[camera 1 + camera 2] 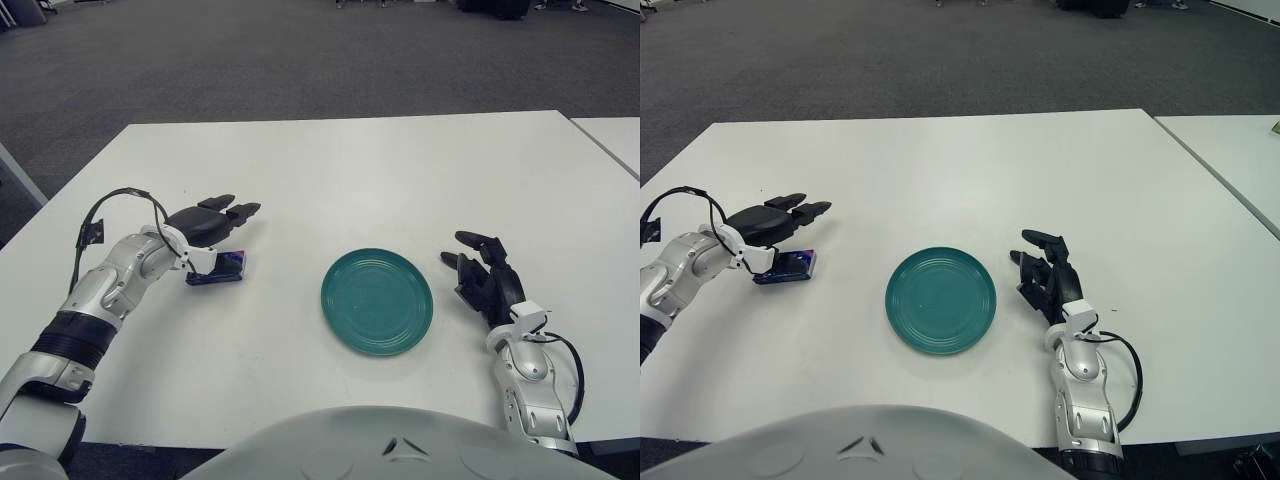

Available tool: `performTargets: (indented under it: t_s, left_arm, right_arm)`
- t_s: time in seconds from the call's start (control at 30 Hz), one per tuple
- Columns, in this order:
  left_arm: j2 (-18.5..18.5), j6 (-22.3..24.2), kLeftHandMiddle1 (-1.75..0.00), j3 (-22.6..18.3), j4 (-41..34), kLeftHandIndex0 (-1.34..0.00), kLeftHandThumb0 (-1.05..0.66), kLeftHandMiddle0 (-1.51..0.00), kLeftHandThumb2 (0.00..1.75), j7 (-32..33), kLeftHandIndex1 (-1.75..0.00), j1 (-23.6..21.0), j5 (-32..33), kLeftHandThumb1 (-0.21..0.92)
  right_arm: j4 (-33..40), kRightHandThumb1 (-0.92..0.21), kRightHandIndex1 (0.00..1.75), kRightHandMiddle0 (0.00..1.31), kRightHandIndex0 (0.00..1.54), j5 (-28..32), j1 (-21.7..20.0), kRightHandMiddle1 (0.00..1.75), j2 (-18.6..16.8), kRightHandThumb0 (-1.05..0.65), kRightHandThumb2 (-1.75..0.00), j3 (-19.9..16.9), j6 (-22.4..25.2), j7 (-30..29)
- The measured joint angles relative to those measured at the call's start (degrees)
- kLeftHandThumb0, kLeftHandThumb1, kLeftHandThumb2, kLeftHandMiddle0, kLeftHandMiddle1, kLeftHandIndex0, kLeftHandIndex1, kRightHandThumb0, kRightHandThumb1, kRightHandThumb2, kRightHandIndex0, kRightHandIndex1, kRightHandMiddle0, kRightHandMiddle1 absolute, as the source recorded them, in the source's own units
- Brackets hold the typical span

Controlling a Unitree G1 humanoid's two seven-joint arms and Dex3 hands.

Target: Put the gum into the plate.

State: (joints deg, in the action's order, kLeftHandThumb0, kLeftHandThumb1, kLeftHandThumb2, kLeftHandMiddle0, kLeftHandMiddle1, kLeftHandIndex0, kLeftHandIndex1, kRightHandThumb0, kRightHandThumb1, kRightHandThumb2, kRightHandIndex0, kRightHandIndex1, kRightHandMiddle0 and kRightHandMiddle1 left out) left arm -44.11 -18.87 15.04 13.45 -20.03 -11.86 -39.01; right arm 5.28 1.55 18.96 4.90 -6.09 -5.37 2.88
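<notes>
Hovering over the gum pack, the left hand (212,222) is reaching out to the left of the teal plate (377,301).

Left eye view: the left hand is stretching its dark fingers straight and spread above a small dark blue gum pack (222,268), which is lying flat on the white table (400,160), well left of the plate; whether the thumb is touching the pack, I cannot tell. The right hand (487,277) is sitting just right of the plate, fingers loosely open, gripping nothing.
Right eye view: the gum pack (788,266) is showing left of the plate (941,299), outside its rim, under the left hand (775,219). The right hand (1048,275) is showing right of the plate, relaxed.
</notes>
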Motion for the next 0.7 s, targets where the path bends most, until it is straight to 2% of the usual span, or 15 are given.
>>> performTargets:
  t_s: [0.07,0.17,0.3,0.5,0.53,0.6,0.67,0.7]
  left_arm:
    - [-0.1,-0.4,-0.04,0.1,1.3,0.0,-0.99,-0.09,0.27,0.1,-0.28,0.5,0.1,0.92]
    - [-0.4,-1.9,-0.06,0.9,7.1,0.0,-0.93,-0.15,0.22,1.2,-0.4,1.6,0.3,0.92]
    - [-0.2,-3.4,-0.06,2.0,15.7,0.0,-0.92,-0.16,0.22,5.0,-0.44,3.2,0.6,0.92]
    - [-0.2,-4.8,-0.06,2.9,26.1,0.0,-0.92,-0.2,0.26,14.3,-0.53,2.1,0.6,0.92]
    - [-0.2,-5.1,-0.13,3.2,27.9,0.0,-0.91,-0.25,0.25,15.9,-0.65,1.8,0.6,0.92]
    - [0.3,-6.0,-0.37,3.9,31.5,0.0,-0.9,-0.24,0.24,19.6,-0.81,1.3,0.6,0.92]
    - [1.1,-7.2,-0.72,4.4,34.5,0.0,-0.9,-0.19,0.22,22.9,-1.05,0.7,0.6,0.92]
    - [1.4,-8.0,-0.77,4.7,35.9,0.0,-0.9,-0.18,0.22,24.5,-1.08,0.2,0.5,0.92]
  right_arm:
    - [0.0,-0.92,0.59,0.03,0.46,0.1,-0.1,1.08,0.1,-0.63,-0.74,0.0,0.0,0.1]
    - [0.1,-0.92,0.59,0.03,0.46,0.1,-0.2,1.08,0.1,-0.63,-0.75,0.0,-0.3,0.2]
    - [0.3,-0.92,0.59,0.03,0.46,0.1,0.3,1.07,0.2,-0.64,-0.76,-0.4,-1.3,0.2]
    - [0.2,-0.92,0.57,0.03,0.44,0.1,0.2,1.07,0.5,-0.66,-0.77,-0.8,-1.1,0.3]
    - [0.2,-0.92,0.57,0.03,0.44,0.1,0.2,1.07,0.5,-0.66,-0.77,-0.8,-0.9,0.4]
    - [0.1,-0.92,0.57,0.03,0.45,0.3,0.2,1.07,0.5,-0.66,-0.77,-0.9,-0.6,0.7]
    - [0.1,-0.92,0.58,0.03,0.46,0.4,0.2,1.07,0.5,-0.65,-0.77,-1.0,-0.5,0.8]
    - [0.1,-0.92,0.58,0.04,0.46,0.4,0.1,1.07,0.6,-0.65,-0.77,-1.1,-0.5,0.9]
